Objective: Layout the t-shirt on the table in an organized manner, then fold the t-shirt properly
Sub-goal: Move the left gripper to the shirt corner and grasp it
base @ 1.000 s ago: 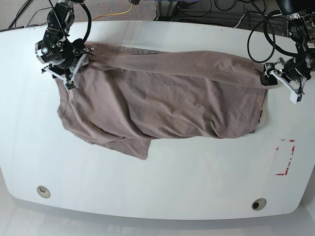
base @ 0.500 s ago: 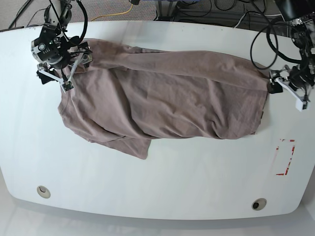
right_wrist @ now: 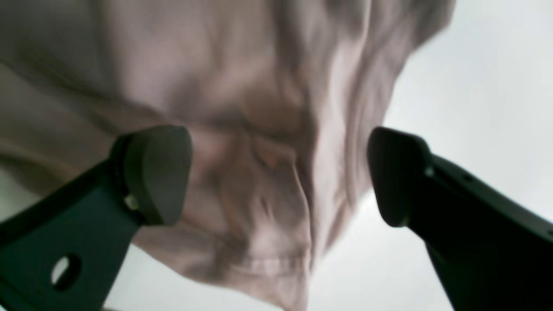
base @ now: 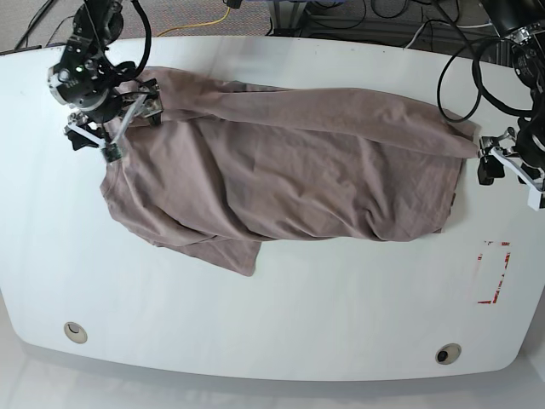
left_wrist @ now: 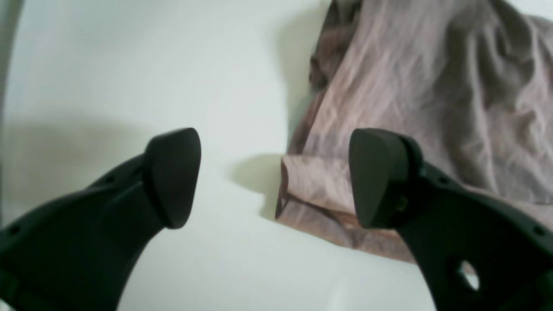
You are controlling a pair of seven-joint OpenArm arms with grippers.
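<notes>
The mauve-brown t-shirt [base: 289, 170] lies crumpled across the back half of the white table [base: 281, 332], with one flap hanging toward the front at the left. My right gripper [base: 112, 123] hovers over the shirt's far left corner. In its wrist view the right gripper [right_wrist: 276, 172] is open, with wrinkled t-shirt [right_wrist: 259, 108] cloth beneath the wide jaws. My left gripper [base: 509, 170] stands just off the shirt's right edge. The left gripper [left_wrist: 276, 177] is open over bare table [left_wrist: 129, 86], and a folded t-shirt [left_wrist: 410, 99] hem lies under its right fingertip [left_wrist: 376, 177].
Two grommet holes [base: 75, 331] [base: 447, 353] sit near the front edge. A red tape mark [base: 494, 273] lies at the front right. Cables [base: 213, 19] run behind the table's back edge. The right table edge is close to my left gripper.
My left gripper has moved right and toward the front, away from the shirt's right edge. The right gripper shifted slightly left and back over the left corner.
</notes>
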